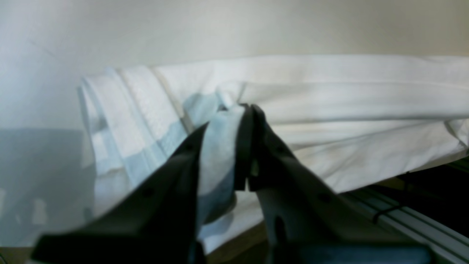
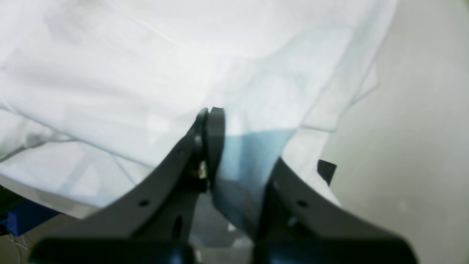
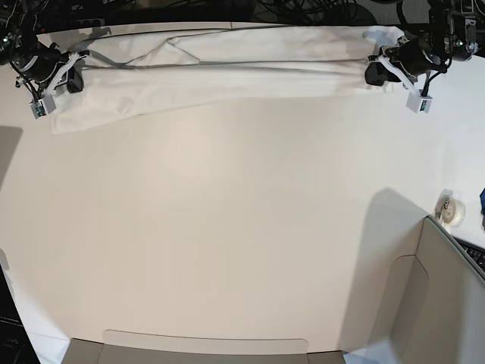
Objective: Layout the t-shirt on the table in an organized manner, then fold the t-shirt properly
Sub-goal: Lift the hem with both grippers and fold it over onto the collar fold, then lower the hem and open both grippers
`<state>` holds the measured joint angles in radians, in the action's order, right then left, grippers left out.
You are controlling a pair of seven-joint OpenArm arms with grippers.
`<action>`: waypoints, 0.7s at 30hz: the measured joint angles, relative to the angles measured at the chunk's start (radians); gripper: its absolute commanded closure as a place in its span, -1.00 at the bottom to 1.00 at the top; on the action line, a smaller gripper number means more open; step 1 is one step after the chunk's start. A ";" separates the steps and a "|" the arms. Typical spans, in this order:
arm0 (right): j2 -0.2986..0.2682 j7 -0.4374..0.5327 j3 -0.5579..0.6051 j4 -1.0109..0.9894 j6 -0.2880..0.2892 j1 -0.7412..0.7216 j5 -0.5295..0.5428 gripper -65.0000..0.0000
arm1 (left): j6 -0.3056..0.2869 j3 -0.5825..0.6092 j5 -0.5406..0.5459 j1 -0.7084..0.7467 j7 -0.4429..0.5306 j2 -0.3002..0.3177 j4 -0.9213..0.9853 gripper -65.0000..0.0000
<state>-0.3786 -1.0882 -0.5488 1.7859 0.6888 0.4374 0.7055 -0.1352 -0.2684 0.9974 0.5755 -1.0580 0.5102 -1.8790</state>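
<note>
- Currently, your left end effector (image 1: 248, 110) is pinching the t-shirt (image 3: 227, 72) at upper right of the base frame.
- Your right end effector (image 2: 209, 112) pinches its other end, upper left.
- Shirt spans the counter (image 3: 227, 227) top edge.

text: none legible | labels: none | signs: none

The t-shirt (image 3: 227, 72) is soft, matt white cloth, creased, on the smooth, matt white table (image 3: 227, 227).
</note>
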 measured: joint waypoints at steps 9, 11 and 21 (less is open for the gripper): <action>0.000 0.000 0.000 -0.002 0.000 0.000 0.000 1.00 | 0.000 0.000 0.000 0.018 0.000 0.000 0.000 1.00; 0.000 0.000 0.000 -0.003 0.000 0.000 0.000 1.00 | 0.000 0.000 0.000 0.016 0.008 0.000 0.000 1.00; -0.003 -0.077 -0.002 -0.036 0.000 -0.032 -0.037 0.26 | 0.004 0.000 -0.018 0.017 0.008 0.003 0.001 0.38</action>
<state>-0.3817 -1.1656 -0.5510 1.7500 0.6884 0.4049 0.6682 -0.1314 -0.2684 0.9794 0.5926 -1.0504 0.5129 -1.8782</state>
